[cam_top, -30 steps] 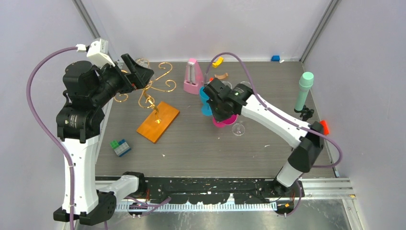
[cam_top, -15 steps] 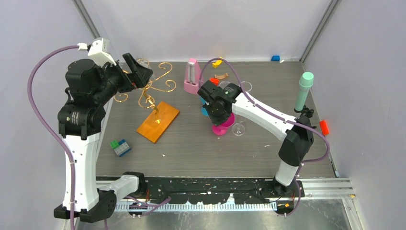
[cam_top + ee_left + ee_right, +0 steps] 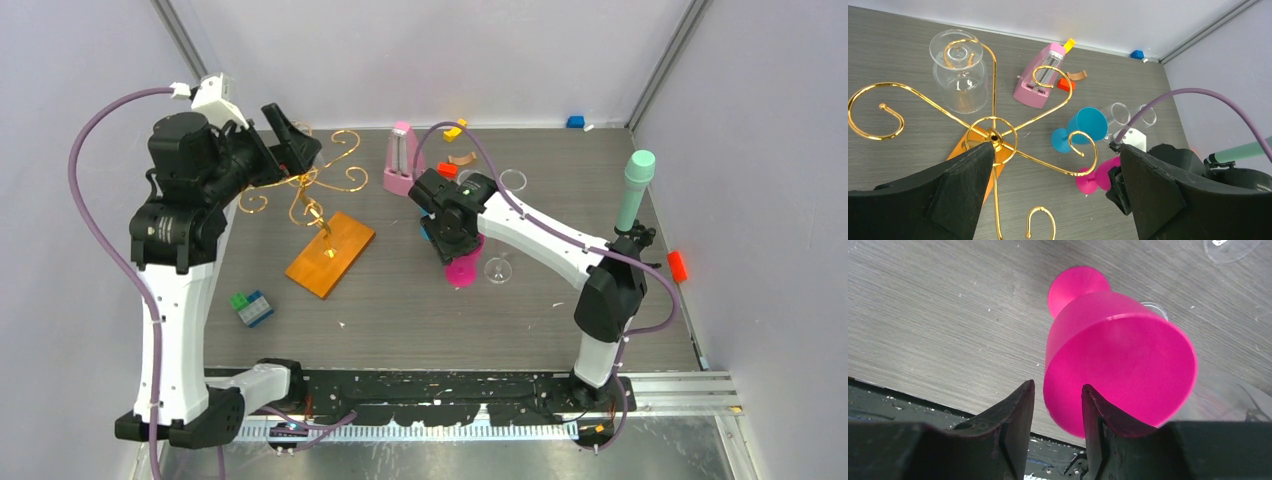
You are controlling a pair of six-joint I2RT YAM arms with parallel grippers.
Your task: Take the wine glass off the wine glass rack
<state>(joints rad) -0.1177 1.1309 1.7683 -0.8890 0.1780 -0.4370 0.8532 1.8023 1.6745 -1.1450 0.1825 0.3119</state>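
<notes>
The clear wine glass hangs upside down, foot on top, in a gold curl of the wine glass rack. It sits at the upper left of your left wrist picture, and you look at it at a slant. Your left jaws are wide open and empty, and the glass lies up and left of them. The left arm is nearer. Your right jaws stand part open over the pink glass rim, likely not pinching.
</notes>
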